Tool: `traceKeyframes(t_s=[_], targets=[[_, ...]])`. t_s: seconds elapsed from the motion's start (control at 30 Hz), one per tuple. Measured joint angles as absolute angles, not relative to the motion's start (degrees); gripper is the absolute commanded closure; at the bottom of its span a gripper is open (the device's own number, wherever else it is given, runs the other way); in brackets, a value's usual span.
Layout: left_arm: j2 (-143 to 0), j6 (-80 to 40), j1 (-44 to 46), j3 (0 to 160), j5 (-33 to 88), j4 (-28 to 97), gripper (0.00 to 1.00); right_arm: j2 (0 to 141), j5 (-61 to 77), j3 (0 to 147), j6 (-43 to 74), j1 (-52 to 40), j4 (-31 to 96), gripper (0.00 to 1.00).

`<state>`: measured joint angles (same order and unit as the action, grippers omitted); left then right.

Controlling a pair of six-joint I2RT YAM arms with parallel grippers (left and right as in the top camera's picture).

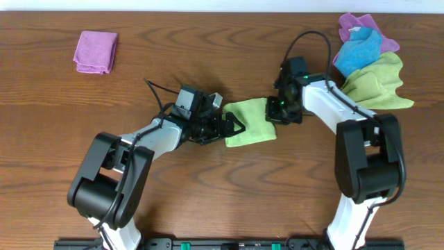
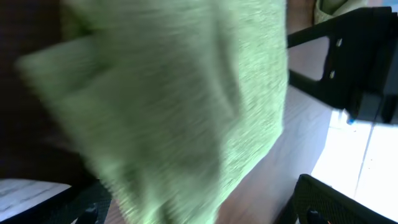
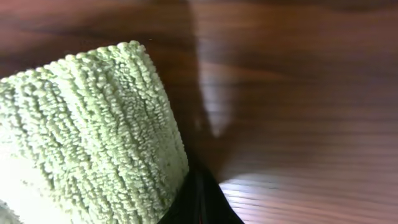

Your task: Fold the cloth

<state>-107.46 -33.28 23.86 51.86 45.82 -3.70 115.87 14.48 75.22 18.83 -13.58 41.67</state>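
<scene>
One cloth (image 1: 251, 123), light green and lying as a small doubled-over rectangle, sits about midway between the table's (image 1: 208, 201) left and right edges and about midway between its far and near edges. Its long axis runs roughly left to right, tilted so the right end lies a little nearer the far edge. The left gripper (image 1: 234, 128) is at the left short edge, touching it, and the right gripper (image 1: 277, 111) is at the far right corner, also touching, so the cloth lies between the two and neither arm is clearly nearer. Blur fills the left wrist view with green pile (image 2: 180, 106), and that gripper is spread, not pinching the edge. In the right wrist view a rounded cloth corner (image 3: 87, 137) runs down to a dark fingertip at the bottom of the picture, but whether it is clamped cannot be told. As a judgement, any further fold would go along the long axis, one end carried over toward the other. A folded purple cloth (image 1: 96, 51) lies near the far left corner, well apart, and a loose pile (image 1: 371, 62) of pink, blue and green cloths sits at the far right corner.
</scene>
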Motion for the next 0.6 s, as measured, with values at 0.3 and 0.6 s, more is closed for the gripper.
traceKeyframes(t_s=[0.3, 0.6], targets=[[-110.28, -35.81, 25.10, 52.53, 46.11, -3.42, 0.94, 115.87, 15.75, 75.22, 18.90, -17.02, 41.08, 0.99], [-111.44, -36.01, 25.15, 51.86, 45.65, -3.46, 0.94, 115.87, 15.55, 75.22, 18.68, -11.31, 45.82, 0.99]])
